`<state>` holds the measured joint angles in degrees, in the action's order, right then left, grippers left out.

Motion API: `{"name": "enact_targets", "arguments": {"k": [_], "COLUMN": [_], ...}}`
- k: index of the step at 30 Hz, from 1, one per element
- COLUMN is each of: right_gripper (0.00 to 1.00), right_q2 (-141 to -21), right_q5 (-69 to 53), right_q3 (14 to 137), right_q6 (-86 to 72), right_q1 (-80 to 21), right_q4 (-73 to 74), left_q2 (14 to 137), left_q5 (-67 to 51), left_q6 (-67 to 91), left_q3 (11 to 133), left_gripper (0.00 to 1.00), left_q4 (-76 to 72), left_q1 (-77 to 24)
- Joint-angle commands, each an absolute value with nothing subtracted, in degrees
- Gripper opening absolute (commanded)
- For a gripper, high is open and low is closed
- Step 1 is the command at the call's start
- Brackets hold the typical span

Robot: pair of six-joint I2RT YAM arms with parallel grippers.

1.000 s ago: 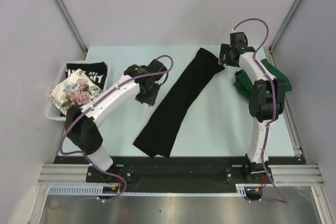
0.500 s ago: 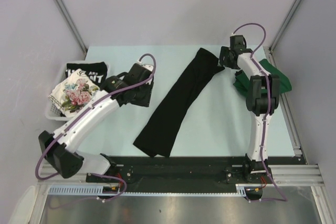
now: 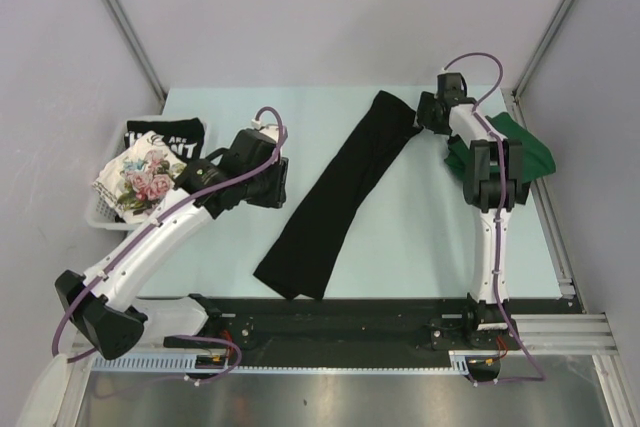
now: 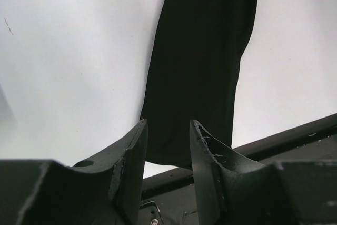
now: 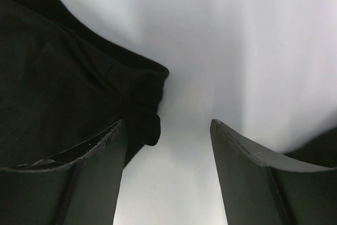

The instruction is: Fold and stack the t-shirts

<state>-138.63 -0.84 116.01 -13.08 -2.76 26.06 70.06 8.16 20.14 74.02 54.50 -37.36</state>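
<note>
Garment in work: plain black shirt (image 3: 340,197), laid as a long narrow band slanting across the middle of the tabletop (image 3: 410,247), from the near edge to the far right. It is unmoved over the last second.

Right hand (image 3: 425,119): brought closer onto the band's far end. Its jaws are spread but slightly narrowed since, with the cloth's corner between them. In the wrist view the cloth's corner is seen just beside one finger (image 5: 113,151).

Left hand (image 3: 268,182): shifted a little leftward, off the band's side, the elbow swung out toward the near left. It is released, the jaws part-open and empty, and the band is seen beyond them.

Reading: a grasp on the far end is judged to be in preparation for a crosswise fold. No stack is begun.

Other stock: dark green shirt (image 3: 525,152), bunched at the right edge. Floral shirt (image 3: 140,179) lies across the basket (image 3: 98,215), with the lettered black shirt (image 3: 165,135) just beyond it.

Setting: pale blue-green matte surface, plain grey walls (image 3: 330,17) and a black rail (image 3: 340,312) along the near edge.
</note>
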Motion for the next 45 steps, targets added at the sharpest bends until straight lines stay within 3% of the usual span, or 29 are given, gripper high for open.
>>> {"name": "enact_targets", "arguments": {"k": [1,8,11,19,25,32,45], "right_gripper": [0.67,0.59,0.41,0.24,0.00,0.00,0.00], "right_q2": [-141.4,-145.5,-147.6,-151.7,-154.5,-157.9,-160.8], "right_q5": [-3.3,-5.1,-6.7,-9.7,-14.1,-21.8,-18.9], "right_q3": [120.8,126.9,130.1,136.7,139.9,142.2,145.5], "right_q6": [-15.6,-16.3,-16.9,-17.8,-19.0,-23.2,-29.3], "right_q1": [-2.9,-2.9,-2.8,-3.0,-2.9,-3.7,-4.7], "right_q4": [23.5,25.0,25.5,27.9,24.9,18.4,0.6], "left_q2": [70.3,71.5,72.0,72.9,74.0,74.7,74.6], "left_q5": [7.3,8.3,8.4,9.0,8.6,7.8,6.2], "left_q6": [20.8,20.8,20.7,20.3,20.3,20.4,21.0], "left_q3": [74.4,74.7,74.9,76.1,75.9,75.7,73.6], "left_gripper": [0.42,0.42,0.42,0.42,0.42,0.42,0.42], "left_q4": [53.1,53.3,53.4,54.3,54.5,54.5,55.0], "left_q1": [-37.5,-37.5,-37.5,-37.5,-37.5,-37.5,-37.5]}}
